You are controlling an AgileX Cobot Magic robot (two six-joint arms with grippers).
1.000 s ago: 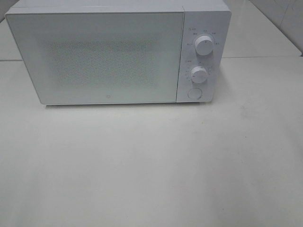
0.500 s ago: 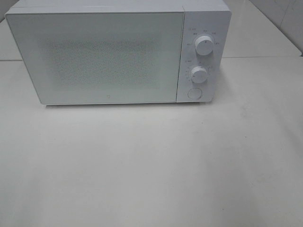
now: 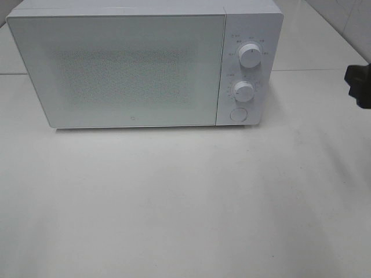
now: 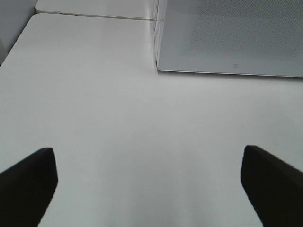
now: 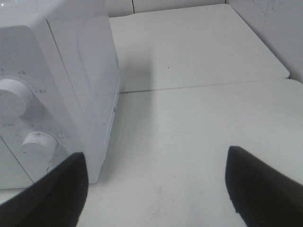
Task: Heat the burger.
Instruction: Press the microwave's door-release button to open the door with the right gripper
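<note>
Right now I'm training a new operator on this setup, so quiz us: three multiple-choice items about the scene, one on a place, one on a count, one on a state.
1. In the high view, on which side of the microwave door is the control panel?
A. left
B. right
C. above

2. How many round knobs does that panel carry?
A. one
B. two
C. four

3. How is the door?
A. shut
B. swung wide open
C. taken off

Answers:
1 B: the panel fills the strip to the right of the door.
2 B: one knob sits above and a second knob below it, with a flat round button lowest.
3 A: the door lies flush with the front, with no gap showing.
</note>
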